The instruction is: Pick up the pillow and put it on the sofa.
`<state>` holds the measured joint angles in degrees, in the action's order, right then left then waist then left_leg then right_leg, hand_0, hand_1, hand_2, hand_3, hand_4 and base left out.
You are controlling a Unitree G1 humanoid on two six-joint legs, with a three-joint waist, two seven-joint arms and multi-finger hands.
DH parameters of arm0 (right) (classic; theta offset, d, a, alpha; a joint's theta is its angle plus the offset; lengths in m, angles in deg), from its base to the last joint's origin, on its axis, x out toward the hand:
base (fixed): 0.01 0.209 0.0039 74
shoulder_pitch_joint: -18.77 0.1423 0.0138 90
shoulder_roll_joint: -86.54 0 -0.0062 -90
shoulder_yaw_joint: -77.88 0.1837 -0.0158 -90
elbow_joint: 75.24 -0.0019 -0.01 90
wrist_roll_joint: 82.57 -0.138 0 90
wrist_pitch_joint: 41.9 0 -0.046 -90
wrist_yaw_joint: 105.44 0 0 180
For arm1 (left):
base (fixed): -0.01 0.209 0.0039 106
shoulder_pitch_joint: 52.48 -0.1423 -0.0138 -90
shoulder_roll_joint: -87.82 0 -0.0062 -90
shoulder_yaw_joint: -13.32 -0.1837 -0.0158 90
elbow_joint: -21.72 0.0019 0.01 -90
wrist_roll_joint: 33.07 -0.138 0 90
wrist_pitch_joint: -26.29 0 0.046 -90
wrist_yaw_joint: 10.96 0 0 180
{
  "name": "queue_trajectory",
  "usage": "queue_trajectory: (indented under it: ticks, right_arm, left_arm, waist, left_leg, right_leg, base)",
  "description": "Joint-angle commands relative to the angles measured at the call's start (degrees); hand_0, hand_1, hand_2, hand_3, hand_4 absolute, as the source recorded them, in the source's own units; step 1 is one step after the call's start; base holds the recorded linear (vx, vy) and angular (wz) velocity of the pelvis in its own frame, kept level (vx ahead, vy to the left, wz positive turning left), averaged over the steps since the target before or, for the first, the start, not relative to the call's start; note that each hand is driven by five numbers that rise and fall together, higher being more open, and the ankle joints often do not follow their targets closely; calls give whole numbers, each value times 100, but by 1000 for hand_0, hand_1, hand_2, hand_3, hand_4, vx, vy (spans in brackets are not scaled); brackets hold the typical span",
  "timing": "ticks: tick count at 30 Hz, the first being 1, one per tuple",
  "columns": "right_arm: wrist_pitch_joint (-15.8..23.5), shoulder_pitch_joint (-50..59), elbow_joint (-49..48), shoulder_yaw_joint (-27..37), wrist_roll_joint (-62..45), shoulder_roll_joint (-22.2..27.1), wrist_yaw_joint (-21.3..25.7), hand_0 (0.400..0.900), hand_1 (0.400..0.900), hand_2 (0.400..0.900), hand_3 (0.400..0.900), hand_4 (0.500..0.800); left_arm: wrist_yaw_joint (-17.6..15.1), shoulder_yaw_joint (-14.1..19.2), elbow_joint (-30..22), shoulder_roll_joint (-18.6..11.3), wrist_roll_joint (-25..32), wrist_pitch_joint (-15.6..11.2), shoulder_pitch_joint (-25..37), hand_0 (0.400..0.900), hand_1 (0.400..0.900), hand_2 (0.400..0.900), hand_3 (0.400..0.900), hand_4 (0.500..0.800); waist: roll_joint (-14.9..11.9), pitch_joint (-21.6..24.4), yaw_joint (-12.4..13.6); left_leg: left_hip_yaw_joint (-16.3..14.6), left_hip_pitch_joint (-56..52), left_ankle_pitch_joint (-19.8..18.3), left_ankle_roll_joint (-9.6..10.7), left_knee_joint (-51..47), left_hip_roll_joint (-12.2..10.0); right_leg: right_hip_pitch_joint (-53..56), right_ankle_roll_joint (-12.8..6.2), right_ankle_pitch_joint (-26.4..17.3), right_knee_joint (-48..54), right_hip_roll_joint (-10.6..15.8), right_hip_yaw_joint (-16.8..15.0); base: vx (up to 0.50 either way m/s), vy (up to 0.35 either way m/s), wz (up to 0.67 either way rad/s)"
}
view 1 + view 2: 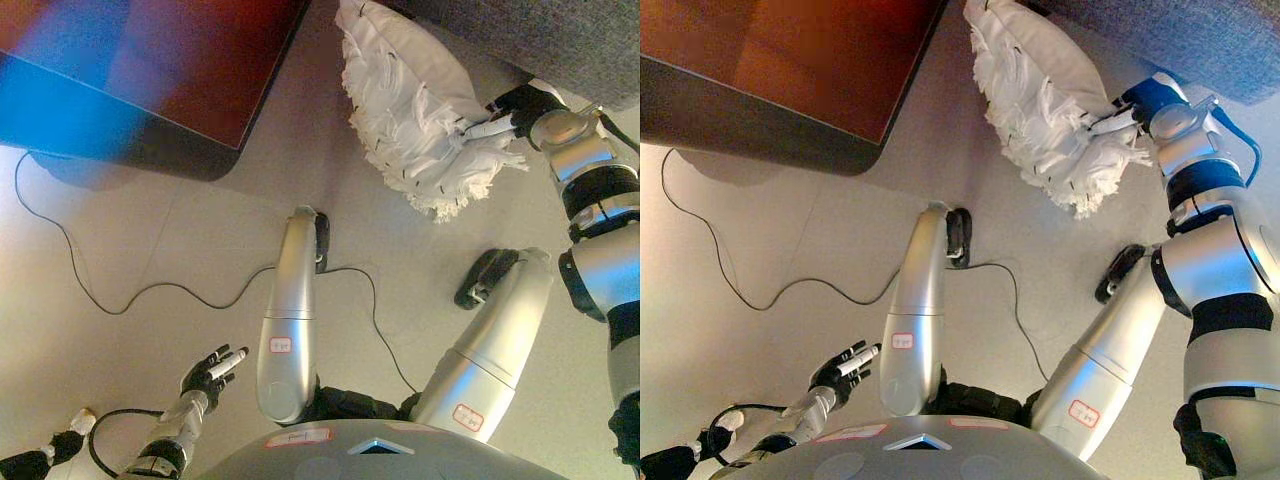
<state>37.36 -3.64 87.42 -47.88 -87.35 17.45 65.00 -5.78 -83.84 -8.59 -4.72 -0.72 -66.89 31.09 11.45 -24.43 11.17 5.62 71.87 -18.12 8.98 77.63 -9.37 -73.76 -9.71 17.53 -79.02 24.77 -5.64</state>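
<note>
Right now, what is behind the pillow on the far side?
Behind the white ruffled pillow is the grey sofa, its front edge right against the pillow's upper side. The right hand grips the pillow's edge. What lies under the pillow is covered.

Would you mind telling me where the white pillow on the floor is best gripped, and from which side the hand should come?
Probably the smooth white edge of the pillow nearest the grey sofa, approached from the robot's right. The pillow leans against the sofa with its frilled face turned outward; the loose fringe would likely slip, while the plain edge gives firmer cloth. The right hand already sits there; the left hand hangs open, far off.
</note>
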Motion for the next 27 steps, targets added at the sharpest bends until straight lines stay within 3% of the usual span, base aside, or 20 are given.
queue_trajectory:
  ticks: [1,8,15,18,27]
  right_arm:
    - [451,551,-195,76,52,245,261,400,400,400,400,500]
    - [713,345,-388,160,122,235,210,400,400,400,400,500]
    - [951,-159,-754,323,171,374,294,400,400,400,400,500]
    - [1018,-407,-986,459,188,515,207,400,400,400,400,500]
    - [955,-1495,-2182,754,219,756,-295,400,400,400,400,500]
  left_arm:
    - [-87,184,225,-541,65,-83,-228,900,900,900,900,800]
    - [-217,29,1,-542,26,-90,-137,900,900,900,900,800]
    - [-363,-75,-213,-595,-203,108,-57,900,900,900,900,800]
    - [-467,-27,-296,-684,-371,288,-56,900,900,900,900,800]
    - [-586,222,-187,-834,-752,768,98,900,900,900,900,800]
  waist:
    - [7,-93,95]
    - [-156,47,80]
    - [-418,249,106]
    - [-561,399,109]
    - [-1013,899,-76]
  left_leg:
    - [102,-920,-194,-71,-704,-344]
    - [-8,-1894,177,-9,-1917,-482]
    - [-157,-3203,660,-49,-3410,-510]
    - [-230,-3787,977,-59,-3928,-486]
    - [-377,-5250,1051,-60,-4783,-494]
  right_leg:
    - [531,127,-355,891,124,-126]
    - [1427,100,-689,1885,113,162]
    - [2818,-29,-1045,3208,168,609]
    - [3501,-90,-1318,3847,224,879]
    - [5382,-244,-1650,5246,79,1326]
  base:
    - [-9,-48,-3]
    - [13,-43,-6]
    - [66,-54,-3]
    - [130,-52,-3]
    - [162,-83,-11]
